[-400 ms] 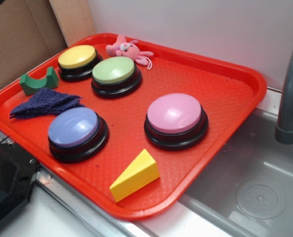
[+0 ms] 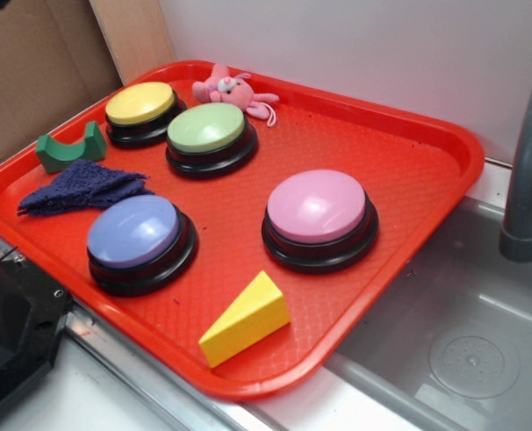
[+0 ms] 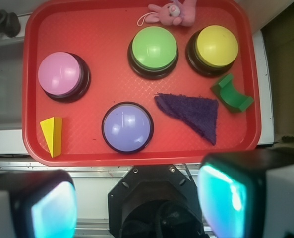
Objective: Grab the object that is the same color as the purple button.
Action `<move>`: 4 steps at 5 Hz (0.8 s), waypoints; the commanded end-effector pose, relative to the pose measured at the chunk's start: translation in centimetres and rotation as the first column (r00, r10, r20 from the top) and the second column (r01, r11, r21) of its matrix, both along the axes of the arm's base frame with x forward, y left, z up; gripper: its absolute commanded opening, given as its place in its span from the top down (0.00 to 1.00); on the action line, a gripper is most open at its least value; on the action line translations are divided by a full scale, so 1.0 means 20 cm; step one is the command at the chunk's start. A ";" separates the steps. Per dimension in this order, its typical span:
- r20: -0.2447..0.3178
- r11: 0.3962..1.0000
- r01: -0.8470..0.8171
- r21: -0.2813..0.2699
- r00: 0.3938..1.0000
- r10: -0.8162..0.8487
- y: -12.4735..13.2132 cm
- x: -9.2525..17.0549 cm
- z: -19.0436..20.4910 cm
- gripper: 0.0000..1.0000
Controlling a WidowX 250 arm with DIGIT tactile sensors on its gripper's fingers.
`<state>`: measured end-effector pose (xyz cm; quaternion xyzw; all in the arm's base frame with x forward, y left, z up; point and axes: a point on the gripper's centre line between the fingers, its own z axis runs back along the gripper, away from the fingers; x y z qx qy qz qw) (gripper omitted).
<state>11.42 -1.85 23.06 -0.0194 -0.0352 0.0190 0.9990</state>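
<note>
Nothing has shifted since a moment ago, so you have yet to start: the gripper [image 3: 137,203] hangs spread wide above the tray's [image 2: 409,144] near edge, and the purple cloth [image 2: 82,187] lies untouched just beside the purple button [image 2: 135,232].

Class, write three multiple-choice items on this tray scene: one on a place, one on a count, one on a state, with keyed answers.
1. The purple fuzzy triangular cloth lies between the lavender-domed button and:
A the green arch block
B the yellow wedge
C the pink plush

2. Dome buttons on the red plastic tray:
A three
B four
C five

3. The gripper is:
A shut on the cloth
B pressing a button
C open, off the tray

Answers: 1 A, the block sits just beyond the cloth. 2 B, four domes show. 3 C, its fingers stand apart, holding nothing.
</note>
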 end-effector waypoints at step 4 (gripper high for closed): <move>0.081 0.318 -0.941 -0.114 0.311 0.947 0.27 0.25 -0.53 0.00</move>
